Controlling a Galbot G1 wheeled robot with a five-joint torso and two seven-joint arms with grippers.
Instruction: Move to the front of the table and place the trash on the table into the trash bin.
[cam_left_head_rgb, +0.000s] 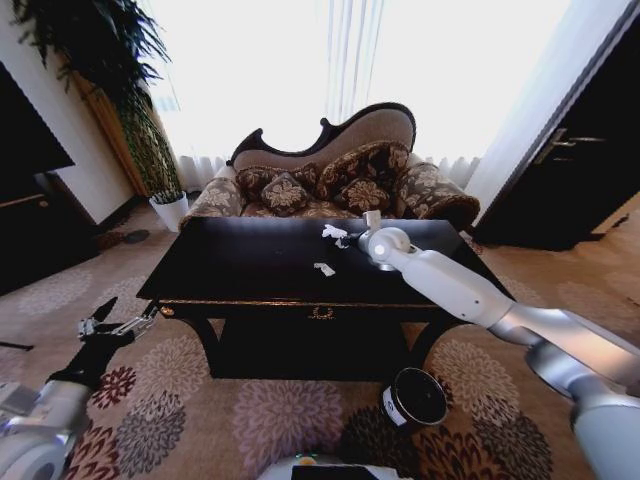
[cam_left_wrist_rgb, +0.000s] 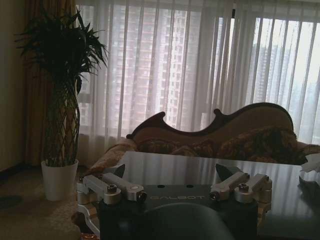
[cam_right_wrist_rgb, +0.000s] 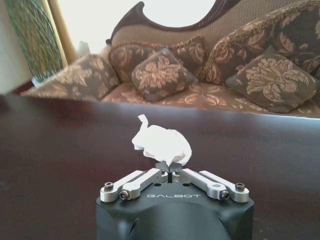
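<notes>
Right wrist view: right gripper (cam_right_wrist_rgb: 170, 169) jaws pinching paper wad (cam_right_wrist_rgb: 163, 141) on worktop (cam_right_wrist_rgb: 60, 150); light, soft, crushable, best nipped at its near edge; left gripper (cam_left_head_rgb: 100, 322) jaws spread, idle at 8 o'clock.

The right gripper (cam_right_wrist_rgb: 170, 170) pinches a crumpled white paper wad (cam_right_wrist_rgb: 162, 142) just above the table (cam_right_wrist_rgb: 60, 150), sofa cushions (cam_right_wrist_rgb: 159, 74) beyond the table.
</notes>
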